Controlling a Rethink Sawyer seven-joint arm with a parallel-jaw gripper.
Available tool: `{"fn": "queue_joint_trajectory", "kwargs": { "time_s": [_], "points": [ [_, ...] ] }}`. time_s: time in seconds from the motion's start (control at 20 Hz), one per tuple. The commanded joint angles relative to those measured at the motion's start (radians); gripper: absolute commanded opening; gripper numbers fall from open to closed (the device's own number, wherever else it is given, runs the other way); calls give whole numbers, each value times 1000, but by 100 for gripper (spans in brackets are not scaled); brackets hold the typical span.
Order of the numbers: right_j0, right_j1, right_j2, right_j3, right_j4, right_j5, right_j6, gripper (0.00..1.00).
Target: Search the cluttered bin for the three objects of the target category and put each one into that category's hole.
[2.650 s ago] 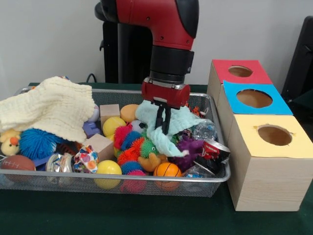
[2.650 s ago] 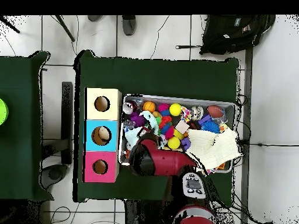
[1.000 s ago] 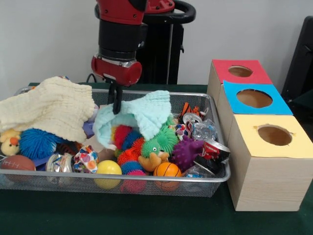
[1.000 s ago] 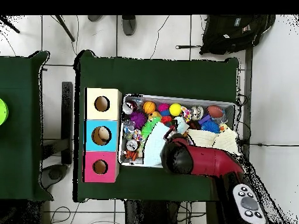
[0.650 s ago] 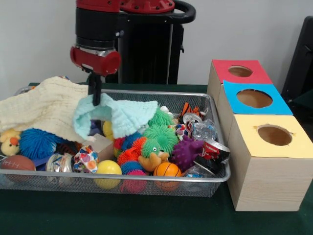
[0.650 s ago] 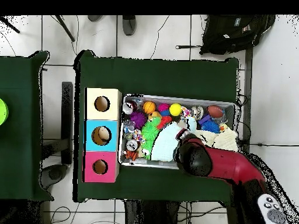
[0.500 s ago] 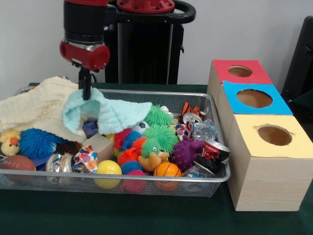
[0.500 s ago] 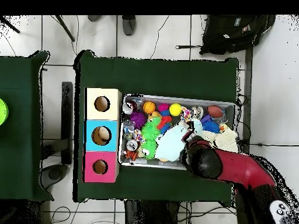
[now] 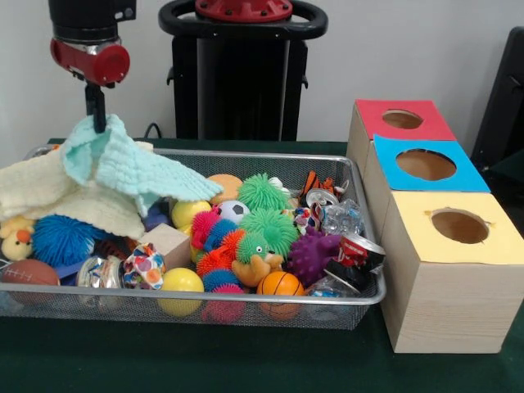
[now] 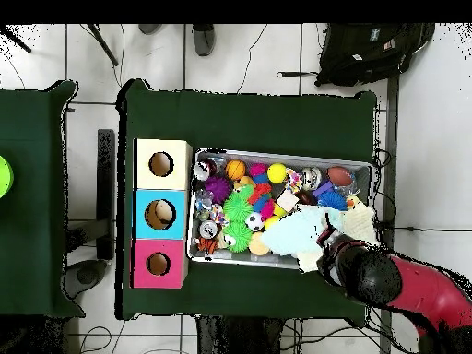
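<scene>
The silver wire-mesh bin (image 9: 246, 298) is full of toys; it also shows in the overhead view (image 10: 277, 153). My gripper (image 9: 98, 123) is over the bin's left end in the front view, shut on a mint-green cloth (image 9: 135, 168) that hangs from it and drapes over a cream cloth (image 9: 37, 192). A clear crinkly bottle (image 9: 341, 217) lies at the bin's right end, another (image 9: 330, 286) at the front right corner, and a third clear one (image 9: 97, 270) at the front left. In the overhead view my arm (image 10: 369, 275) hides the gripper beside the mint cloth (image 10: 300, 230).
Three wooden boxes with round holes stand right of the bin: red top (image 9: 401, 121), blue top (image 9: 426, 164), yellow top (image 9: 458, 225). A red crushed can (image 9: 360, 250), a purple spiky toy (image 9: 315, 254), green spiky balls (image 9: 266, 225) and a small basketball (image 9: 280, 284) fill the bin.
My gripper has moved up and to the picture's left in the front view, pulling the mint cloth off the toys onto the cream cloth. Green spiky balls and other balls now show.
</scene>
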Motion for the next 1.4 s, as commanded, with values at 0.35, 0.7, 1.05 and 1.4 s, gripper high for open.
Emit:
{"fn": "queue_joint_trajectory", "kwargs": {
  "time_s": [0.35, 0.7, 1.05, 1.4],
  "points": [
    [-108, -73, 190, 78, -60, 152, -347, 0],
    [-95, -66, 206, 74, -58, 160, -288, 100],
    [-55, 9, 202, 45, -75, 121, -206, 100],
    [26, -42, 185, 72, -18, 128, -107, 100]
  ]
}}
